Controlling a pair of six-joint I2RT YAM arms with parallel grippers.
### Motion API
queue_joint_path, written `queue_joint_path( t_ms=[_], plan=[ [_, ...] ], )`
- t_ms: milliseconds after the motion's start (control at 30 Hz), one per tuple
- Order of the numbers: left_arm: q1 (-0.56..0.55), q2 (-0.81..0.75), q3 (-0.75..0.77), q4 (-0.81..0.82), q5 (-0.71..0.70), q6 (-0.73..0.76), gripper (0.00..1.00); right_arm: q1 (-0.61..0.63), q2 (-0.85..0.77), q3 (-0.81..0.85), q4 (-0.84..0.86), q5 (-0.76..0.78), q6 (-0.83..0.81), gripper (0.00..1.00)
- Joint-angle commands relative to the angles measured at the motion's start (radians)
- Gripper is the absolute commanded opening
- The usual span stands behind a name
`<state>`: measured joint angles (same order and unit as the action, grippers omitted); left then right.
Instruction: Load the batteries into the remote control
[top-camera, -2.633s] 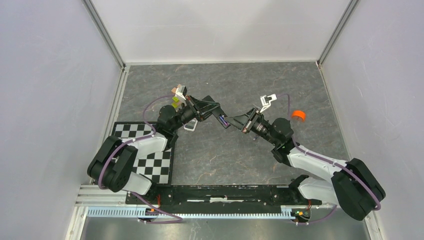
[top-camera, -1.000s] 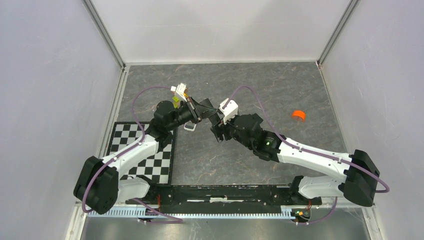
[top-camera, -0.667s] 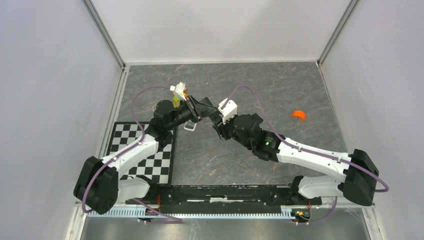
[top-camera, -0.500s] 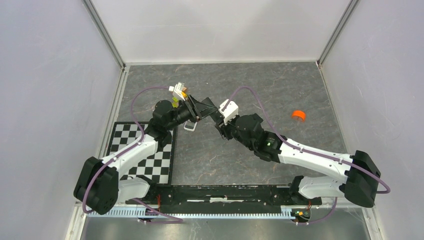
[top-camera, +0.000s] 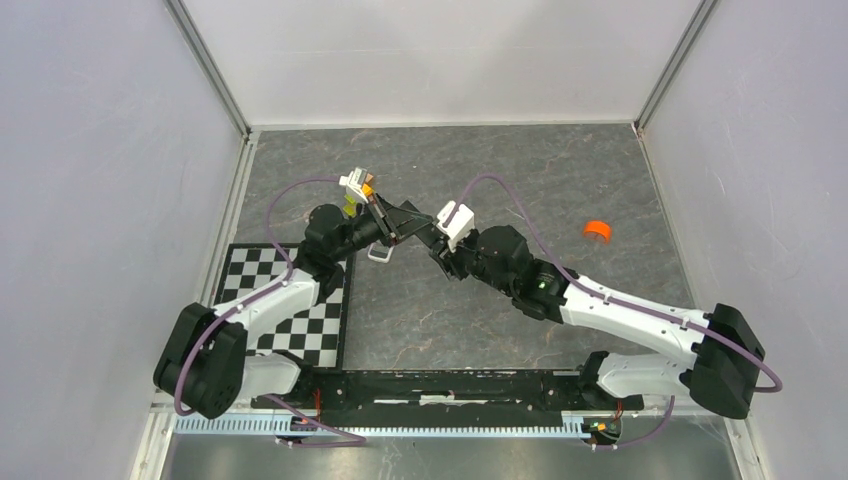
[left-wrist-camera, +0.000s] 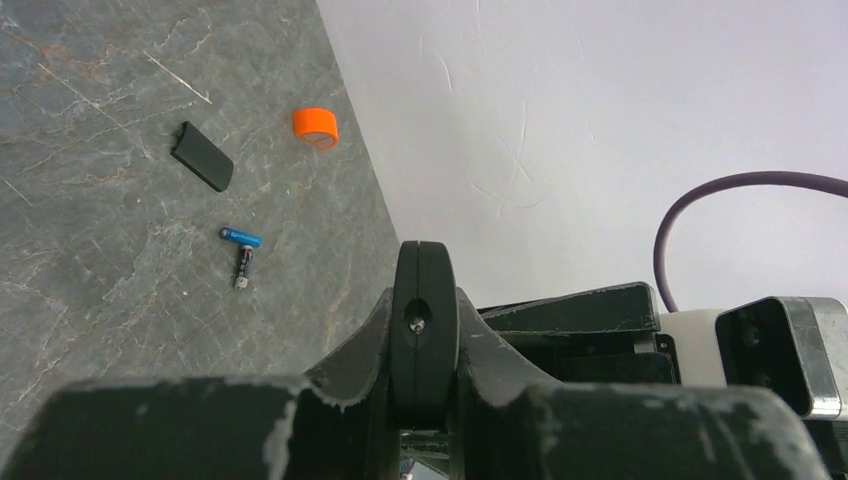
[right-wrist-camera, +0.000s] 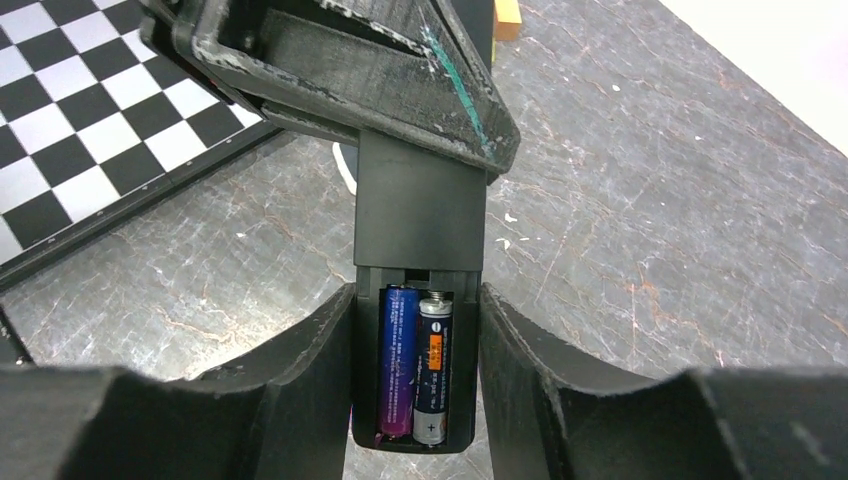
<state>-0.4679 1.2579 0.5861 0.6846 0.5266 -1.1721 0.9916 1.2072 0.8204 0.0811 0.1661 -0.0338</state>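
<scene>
From above, we see the left gripper and right gripper meeting mid-table, both clamped on a black remote. A white remote lies just beside them. Our left wrist view shows a blue battery and a dark battery loose on the table, near a black cover and an orange cap. Our right wrist view shows the black remote's open bay holding two cells.

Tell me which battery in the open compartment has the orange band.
The dark battery, on the right in the right wrist view; the purple battery beside it has no orange.
</scene>
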Motion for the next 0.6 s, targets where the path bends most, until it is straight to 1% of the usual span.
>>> queue_joint_path(
  t_ms=[0, 33, 67, 133, 200, 267, 367, 467, 533, 567],
  plan=[
    [0.013, 0.014, -0.015, 0.083, 0.031, -0.041, 0.02, -0.017, -0.014, 0.021, 0.028, -0.011, -0.006, 0.62],
    [0.023, 0.014, -0.017, 0.083, 0.034, -0.034, 0.02, -0.020, -0.030, 0.007, 0.036, -0.005, -0.006, 0.74],
    [0.034, 0.013, -0.021, 0.082, 0.038, -0.023, 0.02, -0.025, -0.045, -0.008, 0.048, -0.004, -0.011, 0.82],
    [0.056, 0.008, -0.023, 0.061, 0.039, 0.000, 0.02, -0.042, -0.085, -0.042, 0.069, -0.023, -0.015, 0.88],
    [0.080, -0.001, -0.027, 0.028, 0.035, 0.023, 0.02, -0.086, -0.115, -0.046, 0.053, -0.077, 0.011, 0.88],
    [0.095, -0.017, -0.037, -0.028, 0.010, 0.051, 0.02, -0.176, -0.116, -0.014, -0.012, -0.147, 0.071, 0.87],
    [0.109, -0.029, -0.048, -0.127, -0.050, 0.103, 0.02, -0.304, -0.079, 0.002, -0.075, -0.163, 0.113, 0.85],
    [0.125, -0.024, -0.068, -0.119, -0.047, 0.093, 0.02, -0.375, 0.025, 0.068, -0.231, -0.120, 0.083, 0.86],
    [0.131, -0.027, -0.077, -0.122, -0.042, 0.100, 0.02, -0.435, 0.115, 0.140, -0.340, -0.122, 0.047, 0.89],
    [0.132, -0.028, -0.078, -0.128, -0.044, 0.109, 0.02, -0.474, 0.165, 0.174, -0.370, -0.147, 0.011, 0.90]
  ],
)
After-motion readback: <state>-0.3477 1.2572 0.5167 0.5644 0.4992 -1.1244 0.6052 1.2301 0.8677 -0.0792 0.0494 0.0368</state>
